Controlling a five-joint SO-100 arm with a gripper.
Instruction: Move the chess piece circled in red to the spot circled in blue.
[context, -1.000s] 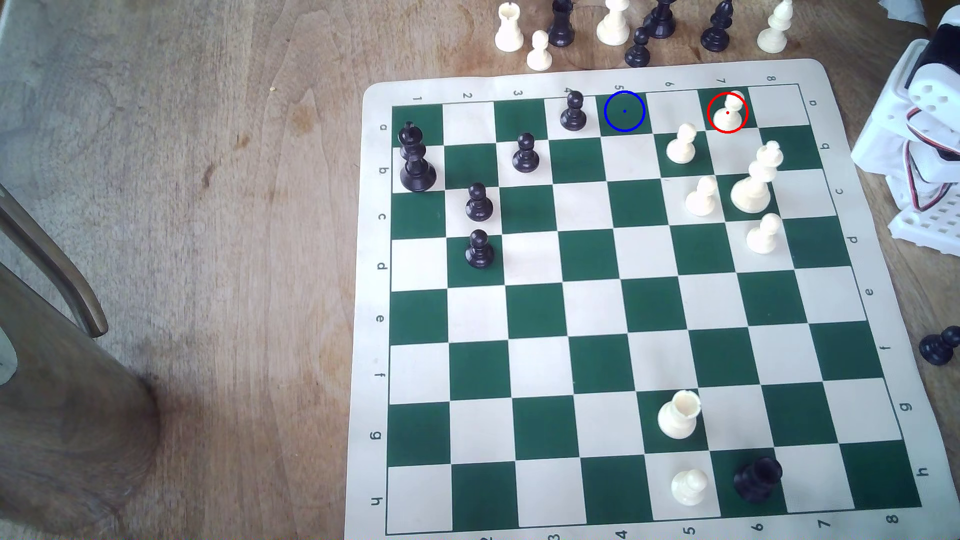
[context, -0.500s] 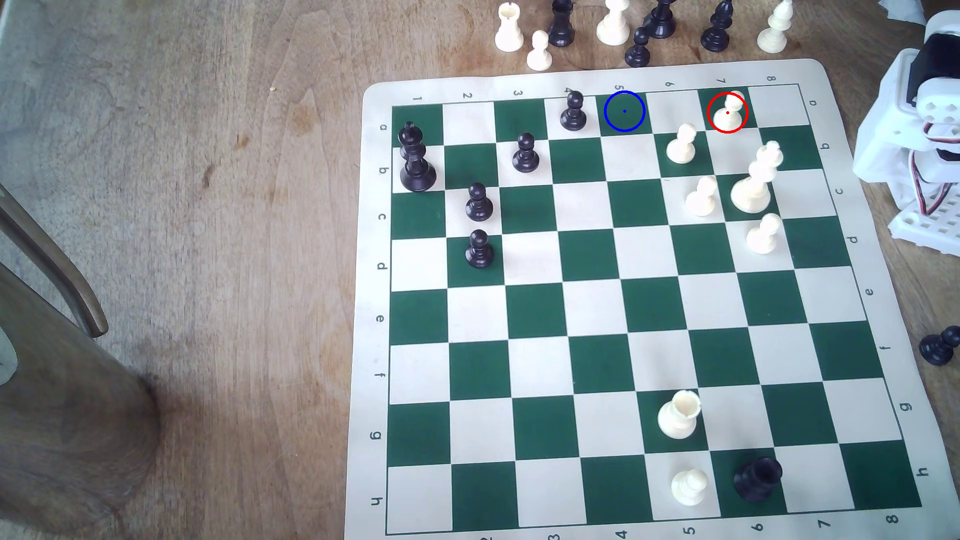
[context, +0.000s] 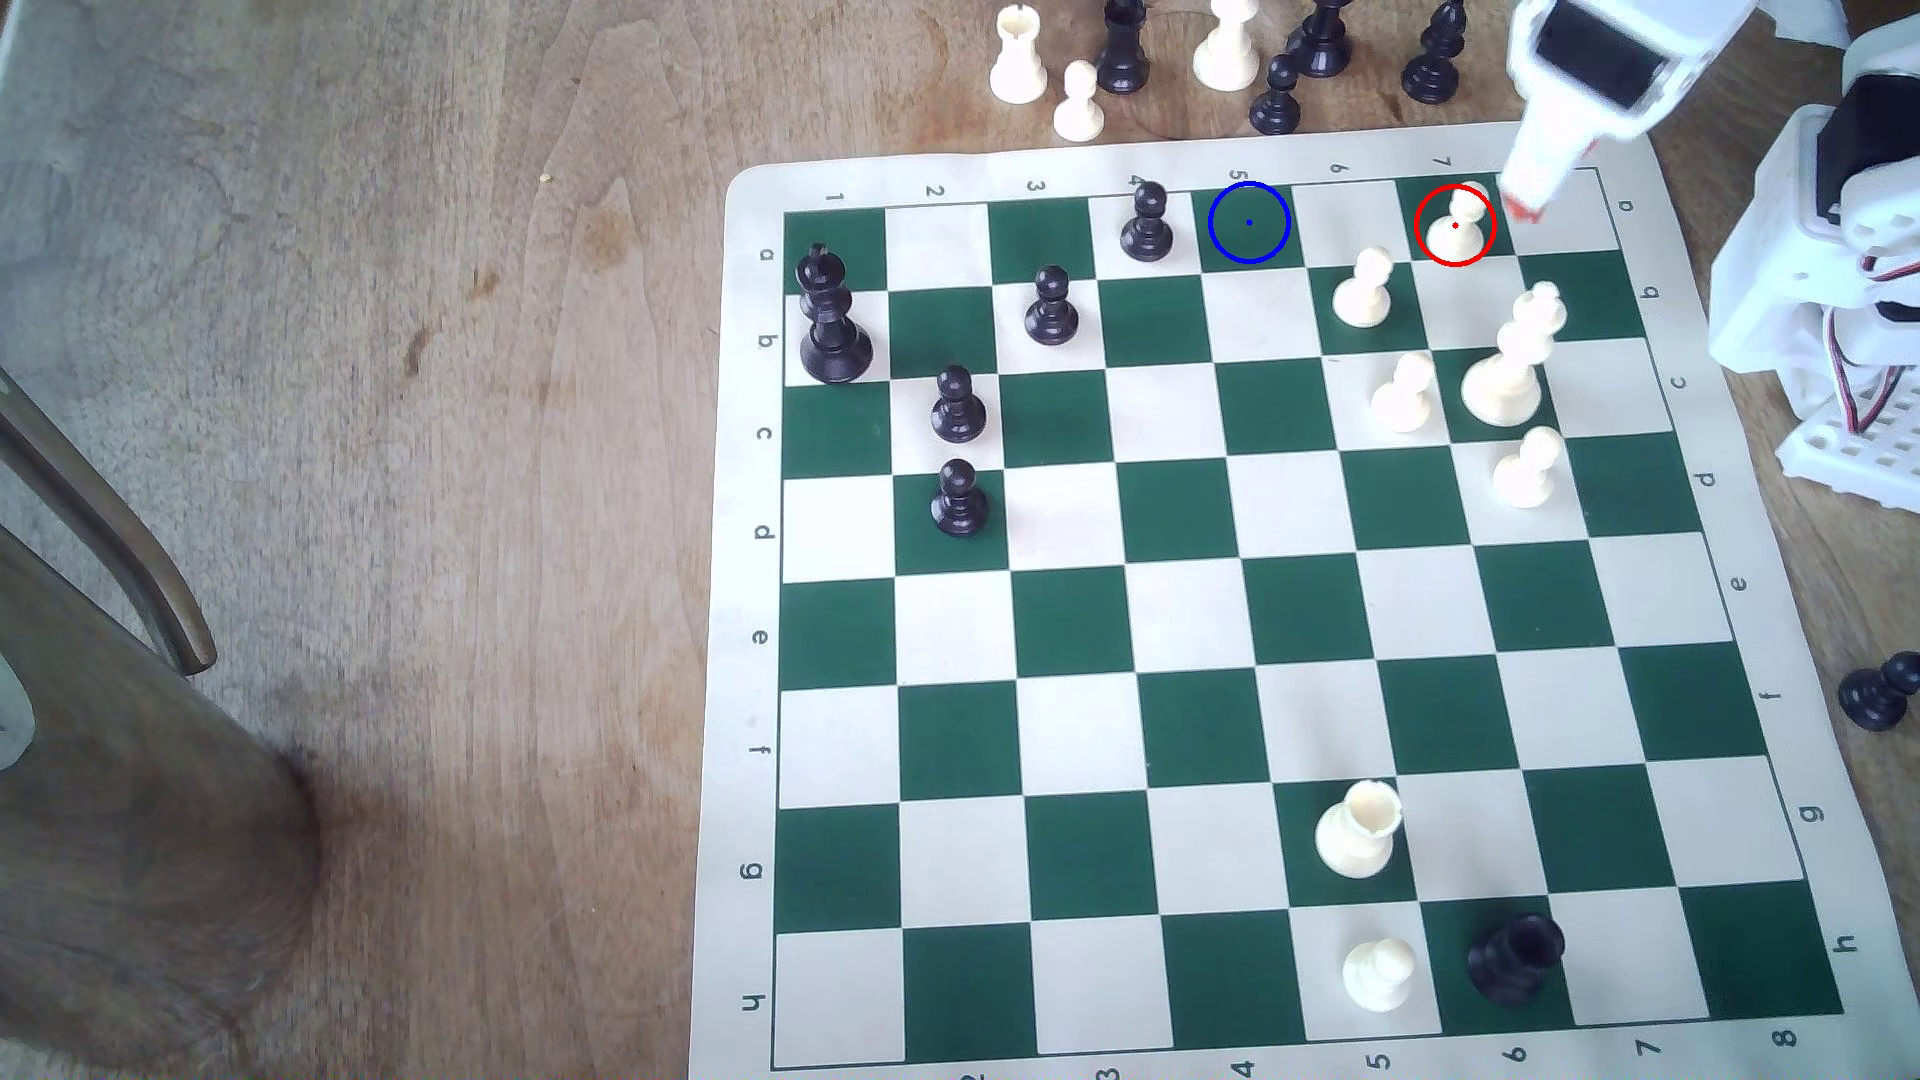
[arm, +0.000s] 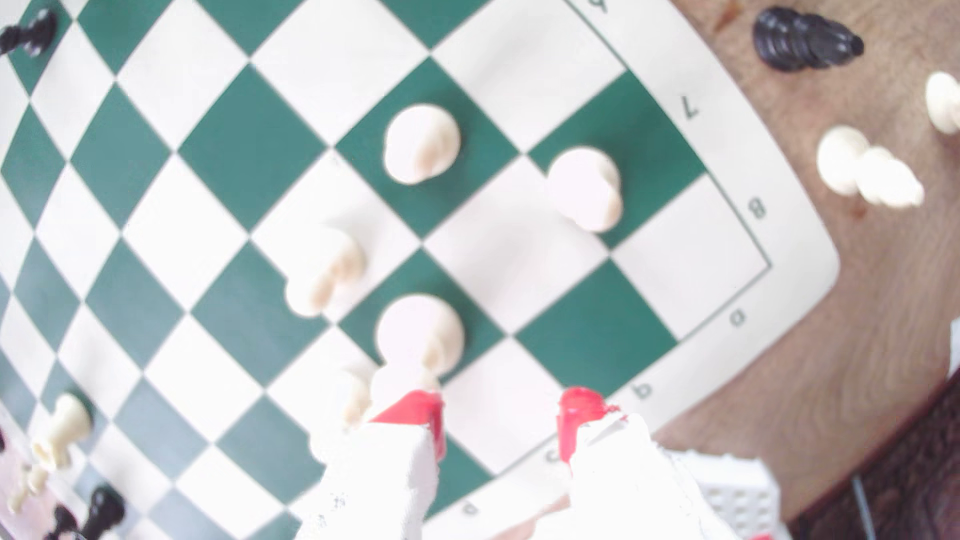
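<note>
Overhead, the claw (arm: 501, 415) gapes wide with nothing in it, near the ringed pawn (context: 1455, 231)

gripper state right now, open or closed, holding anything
Gripper: open, red-tipped fingers apart with nothing between them; the ringed pawn stands untouched on its square.

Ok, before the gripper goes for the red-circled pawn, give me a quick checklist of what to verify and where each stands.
1. Gripper open, gap between its red tips: ok.
2. Gripper empty: ok.
3. Red-circled pawn upright on its green square: ok.
4. Gripper lined up around the pawn: not ok; in the exterior view it sits at the pawn's right.
5. Blue-ringed square free of pieces: ok.
6. Path along the top row: the white square between holds nothing; black pawn stands just beyond the target, on the exterior view's left: ok.
</note>
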